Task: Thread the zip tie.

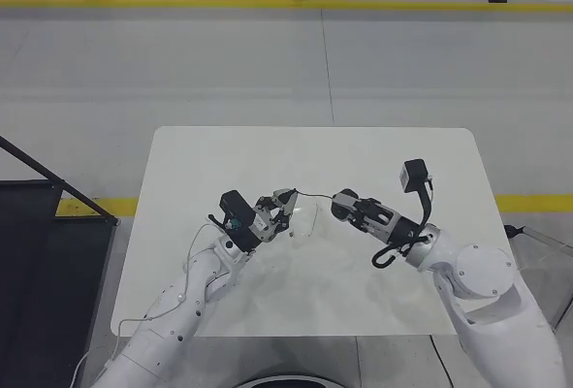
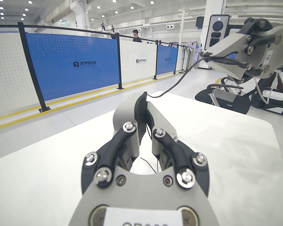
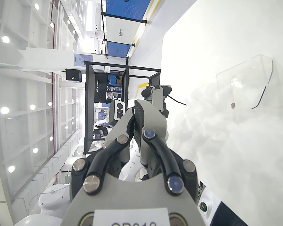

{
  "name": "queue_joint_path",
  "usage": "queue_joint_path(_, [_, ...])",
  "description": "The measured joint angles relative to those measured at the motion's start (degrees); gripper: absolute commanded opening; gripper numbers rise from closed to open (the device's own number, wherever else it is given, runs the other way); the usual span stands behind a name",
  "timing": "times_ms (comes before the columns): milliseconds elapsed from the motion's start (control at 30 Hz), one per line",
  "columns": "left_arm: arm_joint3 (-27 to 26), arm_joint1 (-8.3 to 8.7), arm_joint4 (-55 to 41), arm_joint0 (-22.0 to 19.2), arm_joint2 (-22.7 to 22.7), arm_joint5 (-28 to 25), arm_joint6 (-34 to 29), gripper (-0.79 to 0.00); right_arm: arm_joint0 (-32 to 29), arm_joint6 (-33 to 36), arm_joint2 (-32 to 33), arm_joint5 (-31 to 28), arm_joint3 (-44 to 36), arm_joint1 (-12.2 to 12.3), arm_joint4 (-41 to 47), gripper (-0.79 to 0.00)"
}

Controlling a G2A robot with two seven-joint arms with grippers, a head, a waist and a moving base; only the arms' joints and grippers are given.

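Left gripper (image 2: 145, 99) and right gripper (image 2: 206, 56) face tip-to-tip near the tray (image 3: 245, 76), each pinching the zip tie (image 2: 179, 82); left wrist view shows its sag.

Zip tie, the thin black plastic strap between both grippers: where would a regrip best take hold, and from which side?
Probably the bare middle span of the thin black plastic zip tie, approached from above. Its ends are pinched in the left gripper and right gripper, and it hangs in the air above the white table.
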Motion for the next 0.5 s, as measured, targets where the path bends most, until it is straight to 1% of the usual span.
queue_joint_path(500, [0.0, 0.0, 0.0, 0.0, 0.0, 0.0, 0.0, -0.785, 0.2, 0.0, 0.1, -3.0, 1.2, -0.4, 1.8, -0.785])
